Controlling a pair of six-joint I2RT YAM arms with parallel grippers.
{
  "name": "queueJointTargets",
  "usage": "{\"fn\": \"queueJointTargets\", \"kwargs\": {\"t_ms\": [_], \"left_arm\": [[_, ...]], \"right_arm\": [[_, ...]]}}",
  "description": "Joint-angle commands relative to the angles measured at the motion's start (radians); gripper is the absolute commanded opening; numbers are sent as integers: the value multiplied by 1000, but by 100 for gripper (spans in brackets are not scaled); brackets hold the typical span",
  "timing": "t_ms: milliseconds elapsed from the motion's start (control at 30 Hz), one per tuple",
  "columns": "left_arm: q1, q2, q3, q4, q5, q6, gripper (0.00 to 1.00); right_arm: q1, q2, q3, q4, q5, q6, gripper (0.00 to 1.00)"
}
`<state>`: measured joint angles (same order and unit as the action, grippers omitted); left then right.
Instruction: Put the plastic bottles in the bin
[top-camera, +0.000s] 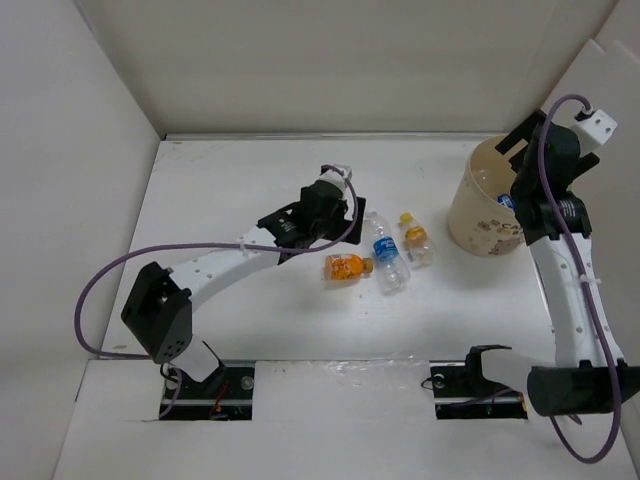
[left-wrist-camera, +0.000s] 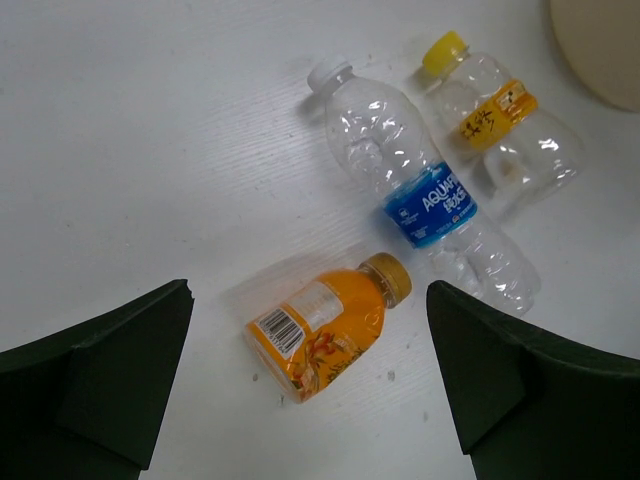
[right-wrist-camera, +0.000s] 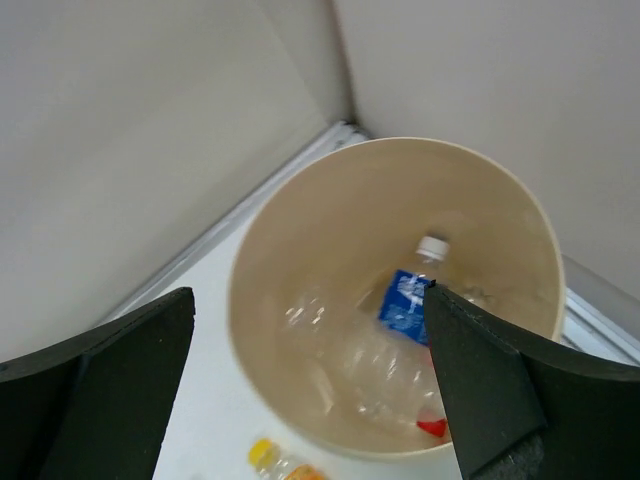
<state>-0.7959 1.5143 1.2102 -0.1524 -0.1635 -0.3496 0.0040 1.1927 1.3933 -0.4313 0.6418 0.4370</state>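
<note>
Worktop (top-camera: 250, 320): white, faintly wood-grained, matt, enclosed at the back and both sides by plain off-white wall panels (top-camera: 330, 60). Bin (top-camera: 470, 215): a large tan paper-cup-shaped bucket with brown printing on its side, standing upright in the far right corner close to the walls, its mouth open. Contents of the bin: a blue-labelled bottle (right-wrist-camera: 405, 300) with a white cap leaning against the inner wall, clear plastic lying under it that cannot be counted, and a small red piece (right-wrist-camera: 432, 427) at the near edge. Outside the bin, to its left on the worktop, three bottles lie on their sides. Nearest the bin is a yellow-capped bottle (left-wrist-camera: 500, 125), clear with an orange label. Just beyond it is a second blue-labelled bottle (left-wrist-camera: 425, 200), clear with a white cap. Farthest from the bin is an orange-filled bottle (left-wrist-camera: 325, 328), squat, with a barcode label, its cap close to the second blue-labelled bottle. Left claw (left-wrist-camera: 308, 290): jaws spread wide, above the orange-filled bottle. Right claw (right-wrist-camera: 310, 295): jaws spread wide, above the bin's mouth.
</note>
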Motion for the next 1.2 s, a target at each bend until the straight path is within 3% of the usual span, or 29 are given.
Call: {"fn": "queueJointTargets", "kwargs": {"t_ms": [0,133,433,700,1167], "left_arm": [[-5,6,15,-1,-7,63,100],[-5,55,48,-56,9,38,100],[-114,188,135,-185,-142,72,100],[-114,169,109,-176,-59,116,100],[-163,227,109,-151,5,328,100]], "right_arm": [[60,-93,-19,23,-125,-26,99],[146,-156,-71,11,-171,-47,99],[284,-165,-123,11,-272,-113,99],[316,-165,-132,11,-303,-142,99],[402,-223,-132,-9,-323,-152,99]]}}
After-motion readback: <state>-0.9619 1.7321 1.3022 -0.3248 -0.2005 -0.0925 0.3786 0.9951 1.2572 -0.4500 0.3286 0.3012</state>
